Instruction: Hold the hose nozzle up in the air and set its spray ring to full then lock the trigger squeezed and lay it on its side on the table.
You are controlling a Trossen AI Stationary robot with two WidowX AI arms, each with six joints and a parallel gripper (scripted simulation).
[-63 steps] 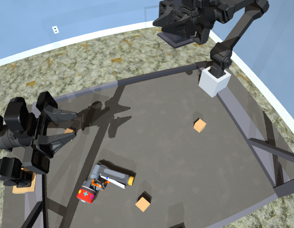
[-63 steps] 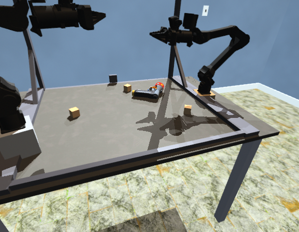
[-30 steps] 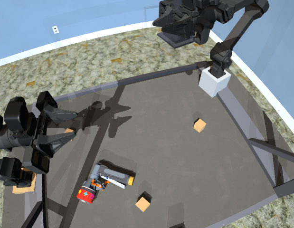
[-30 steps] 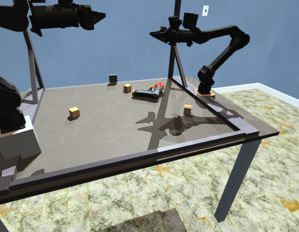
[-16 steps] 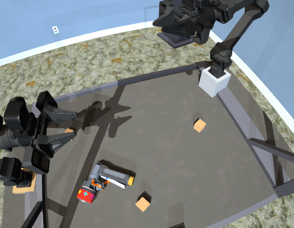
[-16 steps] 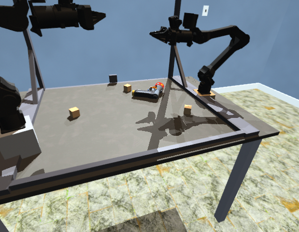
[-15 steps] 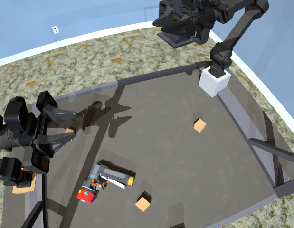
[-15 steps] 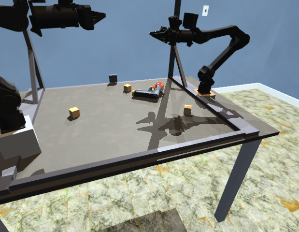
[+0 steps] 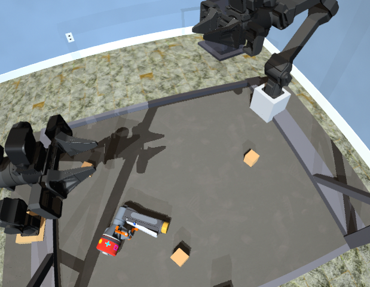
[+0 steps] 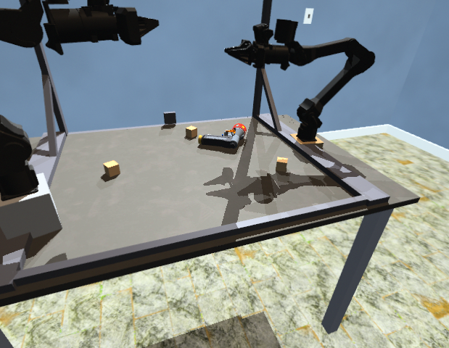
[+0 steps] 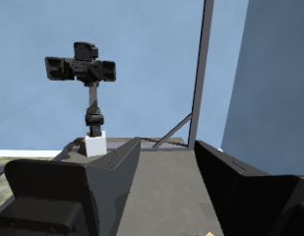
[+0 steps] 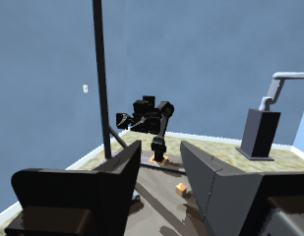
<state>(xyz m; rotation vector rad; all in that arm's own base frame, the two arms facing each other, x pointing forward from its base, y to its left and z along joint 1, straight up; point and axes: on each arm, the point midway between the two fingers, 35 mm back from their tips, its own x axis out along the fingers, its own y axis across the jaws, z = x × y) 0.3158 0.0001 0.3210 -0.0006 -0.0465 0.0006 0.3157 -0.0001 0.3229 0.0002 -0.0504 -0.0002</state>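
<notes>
step in hand: the opening pick-up, by all appearances; the hose nozzle (image 9: 141, 217) (image 10: 220, 140) (image 12: 136, 198) is not yet off the table (image 9: 206, 197) (image 10: 149, 194).
nozzle: lying on its side, red spray ring (image 9: 107, 245) (image 10: 239, 127) at one end, yellow tip (image 9: 165, 227) (image 10: 200, 139) at the other, near a wooden block (image 9: 179, 256) (image 10: 191, 131).
next move: likely calls for one arm to come down and grip the body clear of ring and orange trigger (image 9: 124, 232), leaving the other free to turn the ring.
left gripper (image 9: 95, 155) (image 10: 225, 49) (image 11: 168, 142) (image 12: 123, 120): fingers about half apart, poised above the table, nothing held or touched.
right gripper (image 9: 199, 33) (image 10: 157, 22) (image 11: 88, 69) (image 12: 160, 143): fingers parted somewhat less, raised well apart from the nozzle, nothing between them.
ring symbol at white arrow: cannot be told.
</notes>
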